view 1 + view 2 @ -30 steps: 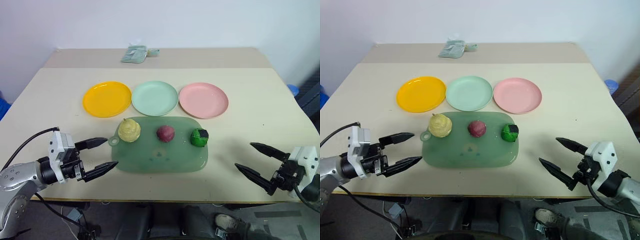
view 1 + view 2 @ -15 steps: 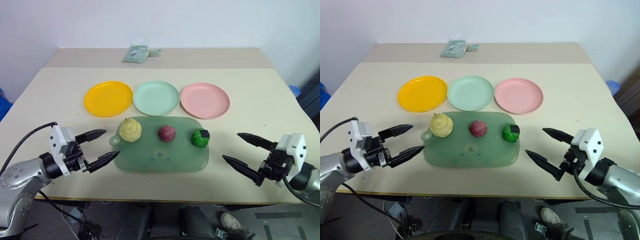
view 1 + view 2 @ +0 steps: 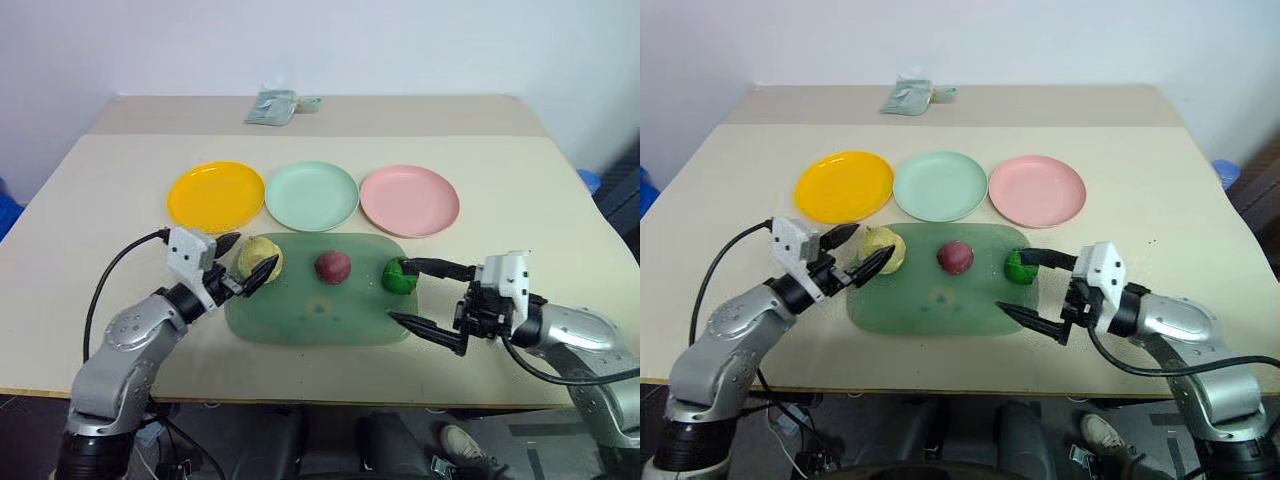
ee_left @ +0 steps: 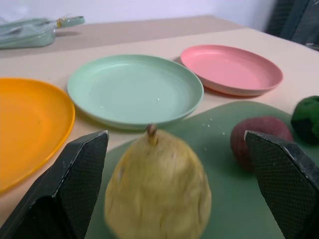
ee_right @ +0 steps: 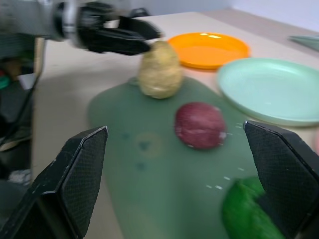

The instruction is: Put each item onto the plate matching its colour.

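Bracketing the pale yellow pear [image 3: 260, 260] with our left hand [image 3: 246, 268], we are holding its two fingers spread wide, one on each side of the fruit, so that a closing stroke would catch it across its widest part; no contact is visible yet. Our right hand [image 3: 430, 297] is likewise spread, its upper finger lying just beside the bright green lump [image 3: 400, 275] and its lower finger reaching over the near right corner of the cutting board [image 3: 320, 325]. We judge this as a parallel approach to two items at once.

All three items are resting on the far half of the cutting board. The dark red-purple ball [image 3: 332, 266] is sitting between the other two, apart from both hands.

The orange-yellow plate [image 3: 215, 196], the mint green plate [image 3: 312, 195] and the pink plate [image 3: 408, 199] are lying in a row just beyond the board's far edge, all bare. The yellow plate lies just beyond the pear; the green lump, however, lies in front of the pink plate, so its transfer would need a diagonal path toward the middle.

The tabletop [image 3: 520, 190] is offering open room on both flanks. A pale green packet [image 3: 272, 107] is lying at the far edge, well apart.
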